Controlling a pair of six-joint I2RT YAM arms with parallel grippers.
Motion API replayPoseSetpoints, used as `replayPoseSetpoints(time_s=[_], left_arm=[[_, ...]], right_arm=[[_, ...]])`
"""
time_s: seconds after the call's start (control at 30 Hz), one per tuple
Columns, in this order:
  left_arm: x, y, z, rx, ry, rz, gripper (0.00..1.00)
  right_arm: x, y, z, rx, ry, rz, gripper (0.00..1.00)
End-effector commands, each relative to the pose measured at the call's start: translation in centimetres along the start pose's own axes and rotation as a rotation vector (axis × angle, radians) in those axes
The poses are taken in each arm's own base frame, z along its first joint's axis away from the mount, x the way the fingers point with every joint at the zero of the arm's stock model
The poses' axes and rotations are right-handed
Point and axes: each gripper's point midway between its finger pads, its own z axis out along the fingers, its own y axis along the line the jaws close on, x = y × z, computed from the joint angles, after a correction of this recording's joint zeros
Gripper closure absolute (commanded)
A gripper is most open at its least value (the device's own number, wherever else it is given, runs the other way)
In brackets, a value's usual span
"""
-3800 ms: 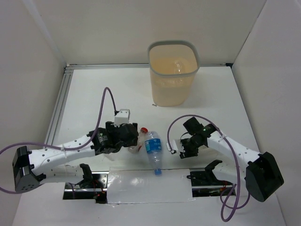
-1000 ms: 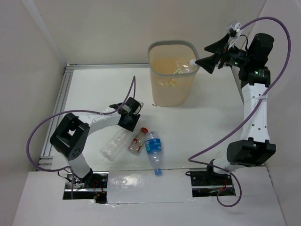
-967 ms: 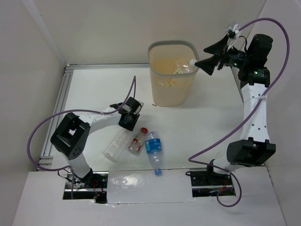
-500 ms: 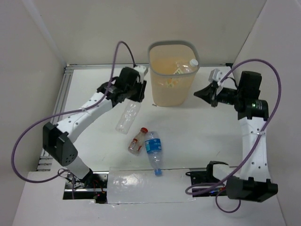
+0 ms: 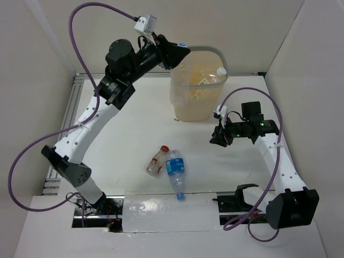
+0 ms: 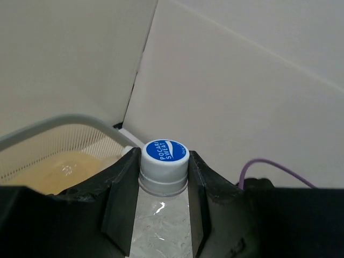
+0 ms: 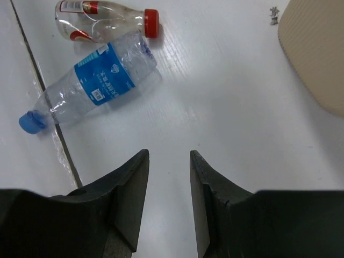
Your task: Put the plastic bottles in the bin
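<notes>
1. I am seeing the left gripper [image 5: 174, 52] raised in the upper middle of the top view, at the upper-left corner of the bin [image 5: 196, 105].
2. Its fingers [image 6: 124, 183] are clamping the clear bottle [image 6: 162, 220] on both sides just below the cap [image 6: 164, 153], which is blue on top and is reading "POCARI SWEAT".
3. In the left wrist view, the grey bin rim [image 6: 54, 123] is curving across the left of the frame, to the left of and beyond that cap.
4. The right gripper [image 5: 217, 137] is hanging right of centre in the top view, beside the bin's lower-right corner. Its fingers [image 7: 131, 188] are standing apart with only bare table [image 7: 215, 107] showing between them.
5. I am seeing 2 bottles lying on the table at lower centre of the top view: the blue-labelled bottle [image 5: 174, 169] and the red-capped bottle [image 5: 157, 161], touching or nearly so.
6. A white-capped bottle [image 5: 220, 71] is lying inside the bin against its upper-right wall.
</notes>
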Motion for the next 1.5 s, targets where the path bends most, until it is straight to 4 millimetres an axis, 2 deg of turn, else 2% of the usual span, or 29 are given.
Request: replayPoseSetpoints(time_s=[0.0, 0.07, 0.17, 0.2, 0.23, 0.33, 0.4, 0.43, 0.47, 0.53, 0.7, 0.73, 0.83, 0.87, 0.9, 0.93, 0.97, 1.0, 1.03, 1.1, 1.13, 1.2, 1.23, 1.27, 1.3, 1.33, 1.37, 1.4, 1.47], left_arm=[[-2.0, 0.4, 2.8, 0.065, -0.188, -0.103, 1.0], [-4.2, 0.5, 2.9, 0.102, -0.315, -0.132, 1.0], [-4.9, 1.0, 4.2, 0.153, -0.349, -0.249, 1.0], [-6.1, 1.5, 4.3, 0.146, -0.388, -0.252, 1.0], [-5.2, 2.9, 5.3, 0.105, -0.392, -0.266, 1.0], [-5.1, 4.7, 6.2, 0.082, -0.434, -0.328, 1.0], [-3.7, 6.3, 6.9, 0.084, -0.43, -0.42, 1.0], [-4.3, 7.2, 6.7, 0.075, -0.476, -0.449, 1.0], [-4.6, 7.1, 6.6, 0.085, -0.488, -0.445, 1.0], [-3.0, 9.2, 7.4, 0.021, -0.495, -0.474, 1.0], [-1.1, 12.3, 9.1, -0.158, -0.498, -0.378, 1.0], [-0.8, 12.3, 9.4, -0.188, -0.485, -0.354, 0.97], [2.1, 14.7, 10.5, -0.309, -0.399, -0.26, 0.78], [1.8, 14.9, 10.6, -0.327, -0.394, -0.222, 0.7], [3.0, 15.7, 11.0, -0.348, -0.362, -0.201, 0.56], [3.3, 15.3, 11.1, -0.351, -0.342, -0.184, 0.28], [4.9, 15.5, 11.4, -0.371, -0.29, -0.144, 0.16], [5.1, 15.7, 11.4, -0.379, -0.275, -0.122, 0.06], [4.6, 14.8, 11.3, -0.367, -0.279, -0.104, 0.0], [3.8, 14.0, 10.8, -0.353, -0.263, -0.055, 0.0], [1.9, 13.1, 10.1, -0.342, -0.289, -0.036, 0.0], [0.1, 12.0, 9.0, -0.336, -0.286, 0.031, 0.0], [-0.1, 11.3, 8.4, -0.341, -0.254, 0.055, 0.0], [-2.1, 9.3, 6.7, -0.335, -0.264, 0.078, 0.0], [-2.5, 8.7, 5.6, -0.353, -0.244, 0.137, 0.0], [-2.0, 8.2, 4.4, -0.372, -0.191, 0.164, 0.0], [0.9, 7.6, 3.5, -0.379, -0.104, 0.182, 0.0], [-1.5, 5.9, 0.3, -0.393, -0.123, 0.197, 0.0], [1.1, 5.8, -2.7, -0.424, -0.02, 0.175, 0.0]], right_arm=[[-0.4, -0.3, 0.0, 0.043, -0.003, 0.003, 0.56], [0.3, 0.0, 0.2, 0.039, 0.002, 0.01, 0.56], [1.1, 0.6, 0.3, 0.034, 0.007, 0.027, 0.56], [1.2, 0.3, 0.2, 0.043, 0.007, 0.024, 0.56], [1.5, 0.6, 0.2, 0.042, 0.008, 0.025, 0.56], [2.0, 0.7, 0.1, 0.048, 0.01, 0.036, 0.56], [1.9, 0.5, -0.2, 0.061, 0.005, 0.035, 0.56], [2.0, 0.3, -0.3, 0.07, 0.005, 0.041, 0.56], [2.0, 0.3, -0.3, 0.07, 0.005, 0.041, 0.56], [2.0, 0.3, -0.3, 0.07, 0.005, 0.041, 0.55], [2.0, 0.3, -0.3, 0.07, 0.005, 0.041, 0.4], [2.0, 0.3, -0.3, 0.07, 0.004, 0.05, 0.35], [1.7, 1.1, 0.2, 0.028, -0.004, 0.044, 0.3], [1.7, 1.4, 0.6, 0.008, 0.002, 0.042, 0.28], [1.7, 1.6, 0.8, -0.002, 0.003, 0.035, 0.28], [1.6, 1.7, 1.1, -0.019, 0.01, 0.045, 0.26], [1.6, 2.4, 1.5, -0.044, 0.024, 0.026, 0.23], [1.4, 2.5, 1.8, -0.058, 0.028, 0.01, 0.19], [1.5, 2.9, 2.1, -0.082, 0.038, -0.007, 0.16], [1.2, 3.8, 2.6, -0.142, 0.052, -0.116, 0.1], [1.6, 4.0, 2.9, -0.16, 0.067, -0.155, 0.1], [1.4, 4.9, 3.5, -0.221, 0.063, -0.337, 0.08], [1.6, 5.2, 3.8, -0.242, 0.061, -0.394, 0.07], [1.0, 5.3, 3.9, -0.239, 0.034, -0.486, 0.05], [1.3, 6.1, 4.6, -0.277, 0.02, -0.605, 0.04], [1.7, 6.5, 5.0, -0.3, 0.022, -0.673, 0.04], [1.7, 6.7, 5.3, -0.306, 0.02, -0.75, 0.02], [1.6, 7.5, 6.1, -0.348, 0.005, -0.871, 0.02], [2.3, 8.1, 7.1, -0.399, 0.018, -0.949, 0.0]])
